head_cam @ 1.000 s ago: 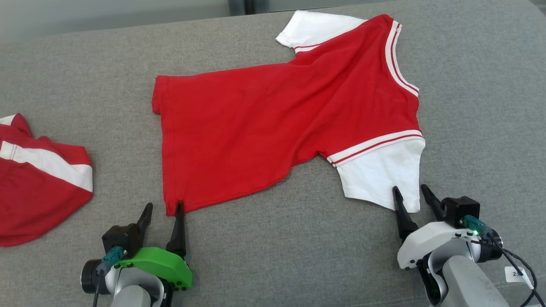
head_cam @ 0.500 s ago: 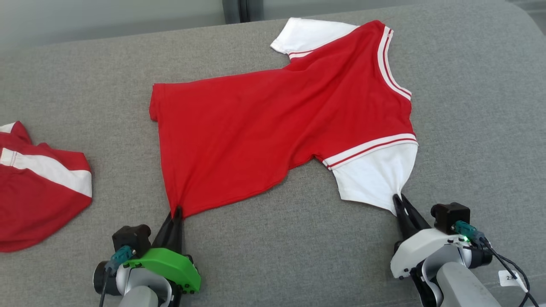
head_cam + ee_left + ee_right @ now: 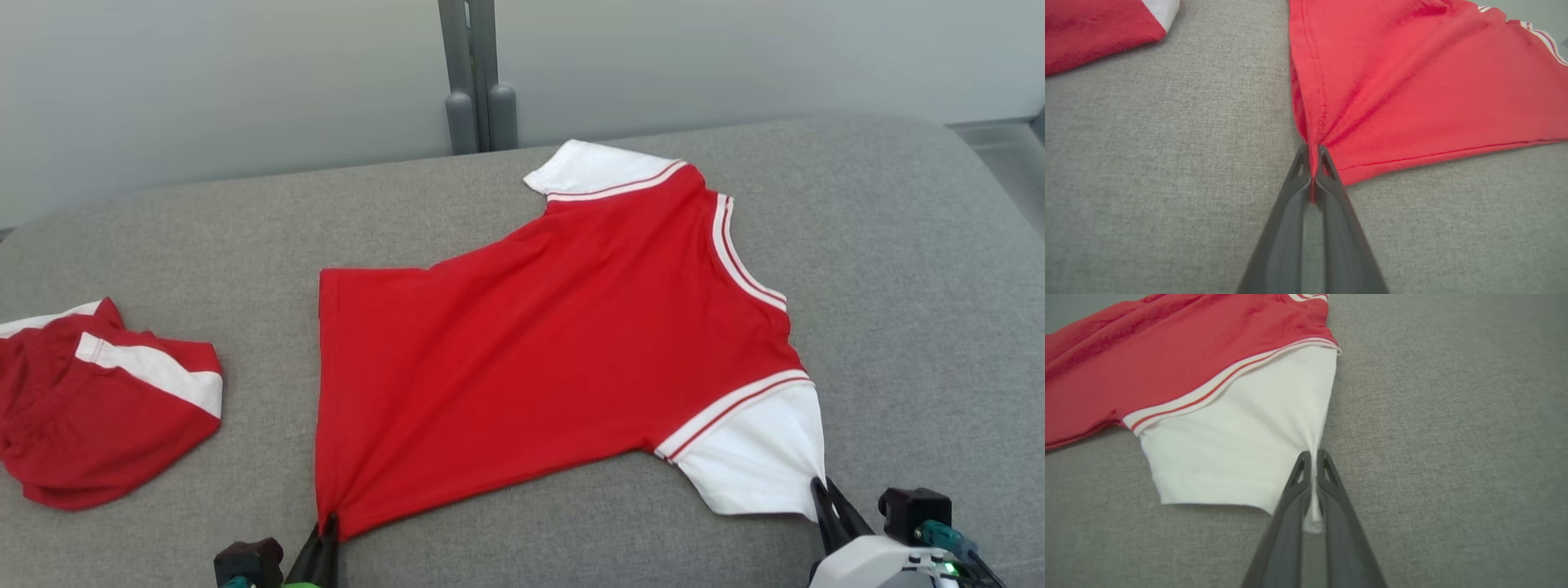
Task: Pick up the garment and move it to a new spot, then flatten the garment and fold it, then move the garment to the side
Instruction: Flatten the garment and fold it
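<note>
Red garment (image 3: 531, 351) tight in both pincers (image 3: 329, 523) (image 3: 819, 490)

The shirt (image 3: 522, 367) is bright red in the body, with two plain white sleeves (image 3: 759, 465). Where each sleeve meets the body there is a white band (image 3: 731, 408) with a thin red line through it, and the same white-and-red striping edges the neck (image 3: 739, 261). The hem (image 3: 1433, 155) is stitched in matching red. The second garment (image 3: 98, 425) is red with a white stripe (image 3: 155, 371). The cushion (image 3: 898, 245) is a flecked grey weave. The wall (image 3: 204, 82) is pale grey-green and the post (image 3: 473, 73) mid grey. The left gripper (image 3: 1312, 152) and right gripper (image 3: 1312, 455) have dark grey fingers (image 3: 1339, 228). The right one has a white casing (image 3: 873, 563).
</note>
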Motion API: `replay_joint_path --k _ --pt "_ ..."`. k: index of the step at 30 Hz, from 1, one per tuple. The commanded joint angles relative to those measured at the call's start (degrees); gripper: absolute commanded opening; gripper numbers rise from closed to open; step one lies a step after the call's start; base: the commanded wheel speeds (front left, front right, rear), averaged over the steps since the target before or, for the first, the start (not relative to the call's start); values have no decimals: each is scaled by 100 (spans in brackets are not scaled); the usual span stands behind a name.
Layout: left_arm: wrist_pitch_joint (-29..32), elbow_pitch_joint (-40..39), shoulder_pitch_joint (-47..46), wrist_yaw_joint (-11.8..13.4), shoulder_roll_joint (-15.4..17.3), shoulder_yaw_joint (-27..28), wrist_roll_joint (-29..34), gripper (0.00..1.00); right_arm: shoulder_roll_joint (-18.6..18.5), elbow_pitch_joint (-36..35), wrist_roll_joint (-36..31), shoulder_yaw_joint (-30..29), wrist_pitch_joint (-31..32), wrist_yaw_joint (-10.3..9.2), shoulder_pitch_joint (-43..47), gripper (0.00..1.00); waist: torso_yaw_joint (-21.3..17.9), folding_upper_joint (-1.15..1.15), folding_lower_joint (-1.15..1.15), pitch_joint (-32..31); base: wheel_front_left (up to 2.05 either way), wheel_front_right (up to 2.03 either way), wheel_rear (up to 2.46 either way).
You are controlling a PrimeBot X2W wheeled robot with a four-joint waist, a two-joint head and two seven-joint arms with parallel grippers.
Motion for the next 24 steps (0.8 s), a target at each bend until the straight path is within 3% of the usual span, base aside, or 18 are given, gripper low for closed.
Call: replay_joint_path --k 1,15,19,24 --pt "8 24 137 -12 33 37 31 0 -52 -20 38 -42 9 -9 155 0 61 0 0 -371 0 0 0" --pt "7 -117 247 -13 32 27 -4 0 -111 -554 206 -109 8 -9 509 0 88 0 0 -477 0 0 0" --pt "6 -202 -220 -13 52 -68 106 0 -129 -751 242 -11 7 -9 118 0 119 0 0 -303 0 0 0" --pt "6 -223 -1281 -13 307 -241 190 0 -256 -861 123 195 6 -9 -954 0 128 0 0 180 0 0 0"
